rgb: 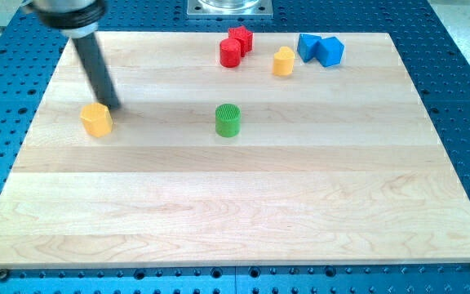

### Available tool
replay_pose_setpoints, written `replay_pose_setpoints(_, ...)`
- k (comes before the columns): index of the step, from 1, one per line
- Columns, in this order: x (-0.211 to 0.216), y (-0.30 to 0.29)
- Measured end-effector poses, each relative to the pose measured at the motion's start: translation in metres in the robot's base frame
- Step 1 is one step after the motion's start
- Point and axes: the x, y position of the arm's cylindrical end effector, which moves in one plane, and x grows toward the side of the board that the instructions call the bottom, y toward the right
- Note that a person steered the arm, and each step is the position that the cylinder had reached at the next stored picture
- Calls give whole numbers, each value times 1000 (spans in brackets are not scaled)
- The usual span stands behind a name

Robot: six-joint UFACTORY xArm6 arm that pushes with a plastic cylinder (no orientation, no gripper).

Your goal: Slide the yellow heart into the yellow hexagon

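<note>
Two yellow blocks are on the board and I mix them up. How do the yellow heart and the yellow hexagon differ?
The yellow hexagon sits near the view's left edge of the board; the yellow heart sits near the view's top, right of centre. My tip is right beside the yellow hexagon, far from the yellow heart. The yellow heart has red and blue blocks close by; the yellow hexagon stands alone. Both share the same yellow.

Two yellow blocks (96,119), two red (231,53), two blue (330,51), one green (228,120).

Pale matt wooden board (243,212) rests on blue perforated metal table (451,57).
</note>
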Motion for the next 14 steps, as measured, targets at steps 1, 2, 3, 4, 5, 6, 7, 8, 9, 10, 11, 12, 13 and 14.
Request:
replay_pose_setpoints(1, 39, 18)
replay_pose_setpoints(2, 73, 3)
replay_pose_setpoints(3, 69, -11)
replay_pose_setpoints(4, 47, 67)
replay_pose_setpoints(5, 17, 191)
replay_pose_setpoints(6, -25, 289)
replay_pose_setpoints(7, -69, 318)
replay_pose_setpoints(8, -71, 296)
replay_pose_setpoints(9, -41, 204)
replay_pose_setpoints(10, -18, 204)
replay_pose_setpoints(11, -51, 265)
replay_pose_setpoints(12, -82, 257)
replay_pose_setpoints(13, -76, 225)
replay_pose_setpoints(14, -18, 129)
